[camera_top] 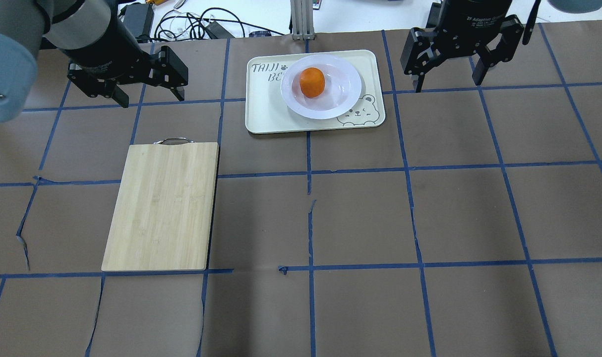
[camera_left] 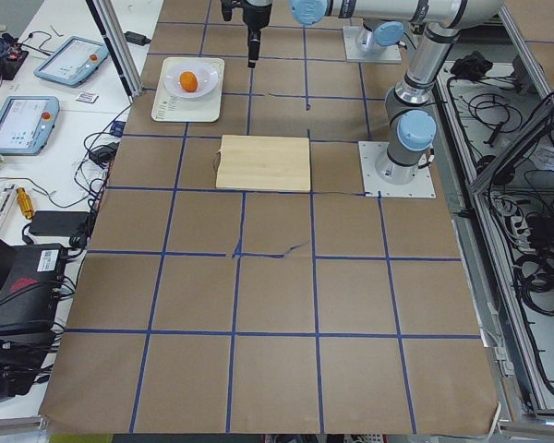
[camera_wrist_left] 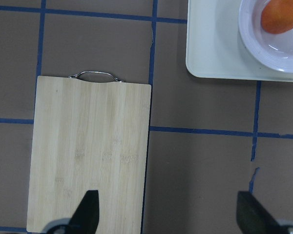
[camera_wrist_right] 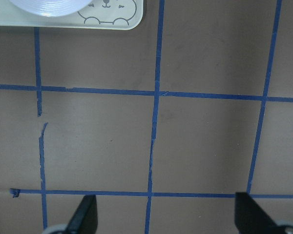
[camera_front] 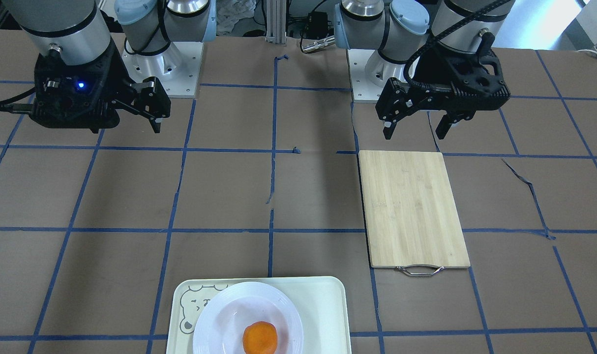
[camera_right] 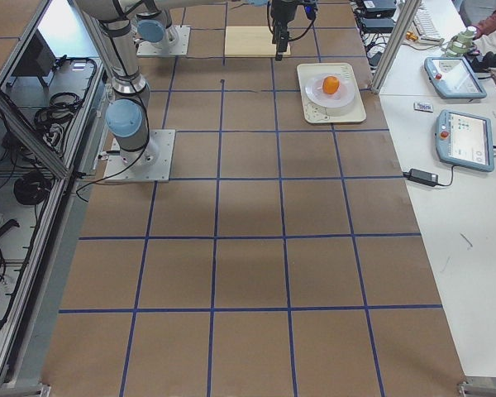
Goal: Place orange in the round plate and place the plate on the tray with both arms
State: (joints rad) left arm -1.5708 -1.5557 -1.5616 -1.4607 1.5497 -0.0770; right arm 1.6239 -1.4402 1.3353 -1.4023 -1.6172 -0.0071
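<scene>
- We see the orange in the round plate, plate on the tray: nothing seems left.
- Our left hand and right hand gape wide, empty.

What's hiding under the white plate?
The pale tray lies under the round plate. Its bear face shows beside the rim, but the plate covers part of the printed letters.

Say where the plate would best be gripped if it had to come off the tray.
Likely the plate by its wide rim, coming down from above at a side edge: it lies flat on the tray, and the orange sits in the sunken centre, so only the rim is free.
</scene>
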